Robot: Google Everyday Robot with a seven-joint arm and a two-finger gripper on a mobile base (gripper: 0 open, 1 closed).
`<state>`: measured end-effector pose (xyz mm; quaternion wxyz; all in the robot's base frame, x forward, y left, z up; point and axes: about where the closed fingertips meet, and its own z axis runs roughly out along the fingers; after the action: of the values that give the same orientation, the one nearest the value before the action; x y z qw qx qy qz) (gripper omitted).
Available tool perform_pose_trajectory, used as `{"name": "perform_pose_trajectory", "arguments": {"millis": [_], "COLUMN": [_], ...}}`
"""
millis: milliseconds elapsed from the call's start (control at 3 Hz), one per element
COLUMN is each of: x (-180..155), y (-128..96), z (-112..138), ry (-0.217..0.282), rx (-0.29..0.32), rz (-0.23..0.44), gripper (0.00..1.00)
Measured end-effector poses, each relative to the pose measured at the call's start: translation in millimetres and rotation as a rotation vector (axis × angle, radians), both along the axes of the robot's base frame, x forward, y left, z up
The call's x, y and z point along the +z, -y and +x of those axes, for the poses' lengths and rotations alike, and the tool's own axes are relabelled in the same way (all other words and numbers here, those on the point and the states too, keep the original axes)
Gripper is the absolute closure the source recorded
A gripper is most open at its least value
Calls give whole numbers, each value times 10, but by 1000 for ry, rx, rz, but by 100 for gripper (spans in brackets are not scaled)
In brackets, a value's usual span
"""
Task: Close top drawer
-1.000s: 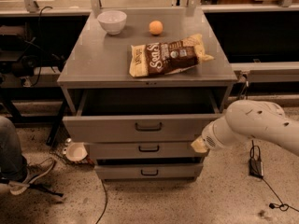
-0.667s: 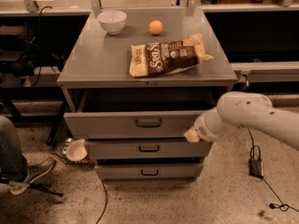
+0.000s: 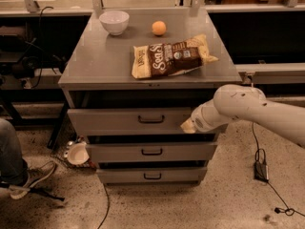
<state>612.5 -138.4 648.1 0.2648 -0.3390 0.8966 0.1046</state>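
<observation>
The top drawer (image 3: 109,121) is the uppermost of three in a grey cabinet (image 3: 95,61). It stands partly pulled out, its flat front forward of the two below, with a dark gap showing between the front's upper edge and the cabinet top. Its black handle (image 3: 151,119) sits at the middle of the front.

The gripper (image 3: 188,126) is at the right end of that front, low against it near the lower edge, and appears to touch it. The gripper is closed. The white arm (image 3: 238,104) reaches in from the right edge of the view, with its thick rounded joint just right of the cabinet's corner.

Below, the middle drawer (image 3: 119,152) and bottom drawer (image 3: 124,175) each carry a like black handle.

On the cabinet top a chip bag (image 3: 171,58) lies flat toward the front right. An orange (image 3: 159,28) sits behind it, and a white bowl (image 3: 114,22) stands at the back left, well apart from the bag.

On the speckled floor, a white dish (image 3: 77,154) lies just left of the cabinet's base. A person's leg and shoe (image 3: 28,175) show at the lower left. To the right, a cable runs down to a black adapter (image 3: 260,171).
</observation>
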Motion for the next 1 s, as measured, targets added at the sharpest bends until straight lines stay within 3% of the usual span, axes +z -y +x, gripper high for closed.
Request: {"name": "perform_pose_trajectory", "arguments": {"millis": [333, 667, 1000], "x": [70, 104, 298], "y": [-40, -36, 129], "z": [219, 287, -14], "ry": [41, 58, 90], "rx": [-4, -7, -40], "rz": [27, 38, 43], "gripper": [100, 100, 100]}}
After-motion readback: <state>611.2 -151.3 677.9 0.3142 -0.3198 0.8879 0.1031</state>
